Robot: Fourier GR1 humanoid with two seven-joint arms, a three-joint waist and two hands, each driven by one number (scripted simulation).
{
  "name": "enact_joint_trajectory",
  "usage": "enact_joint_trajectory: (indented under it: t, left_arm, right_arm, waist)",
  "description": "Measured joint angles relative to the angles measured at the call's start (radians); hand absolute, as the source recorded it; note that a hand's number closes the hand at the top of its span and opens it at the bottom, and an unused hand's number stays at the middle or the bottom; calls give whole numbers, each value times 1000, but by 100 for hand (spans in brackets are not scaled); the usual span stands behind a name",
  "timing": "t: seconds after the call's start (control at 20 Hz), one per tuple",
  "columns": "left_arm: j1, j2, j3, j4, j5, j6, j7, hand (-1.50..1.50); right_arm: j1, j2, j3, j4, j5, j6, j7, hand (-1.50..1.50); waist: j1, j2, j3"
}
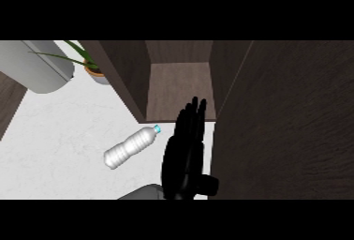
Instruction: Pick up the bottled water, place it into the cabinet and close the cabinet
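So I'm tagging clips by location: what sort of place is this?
Probably a kitchen counter: a white marble-look counter, an open dark wood cabinet, a water bottle lying down, and a potted plant.

Open cabinet (pixel 178 89) stands far center; its door (pixel 283 122) walls off the right, counter (pixel 55 136) clear left.

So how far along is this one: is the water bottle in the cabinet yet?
Not yet. The bottled water lies on its side on the white counter, outside the cabinet, whose door stands open. One hand hovers open right of the bottle, holding nothing; which hand it is I cannot tell. Grasping, placing and closing the door all remain.
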Motion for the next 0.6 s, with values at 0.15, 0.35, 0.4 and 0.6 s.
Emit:
enact_joint_trajectory:
  t: [0.15,0.35,0.4,0.6]
  left_arm:
    - [-21,10,-42,31,-16,-1,29,-150]
    - [-30,16,-82,86,-21,12,41,-150]
    - [-26,16,-91,94,-26,14,43,-150]
    - [-36,13,-87,126,-22,24,41,-150]
  right_arm:
    - [-19,5,16,-5,11,-18,32,-150]
    - [-36,10,36,-14,22,-38,59,-150]
    - [-41,8,32,-16,23,-40,64,-150]
    - [-53,13,51,-17,32,-55,77,-150]
  waist:
    - [2,2,1]
    - [-2,3,1]
    - [-1,3,1]
    - [0,3,1]
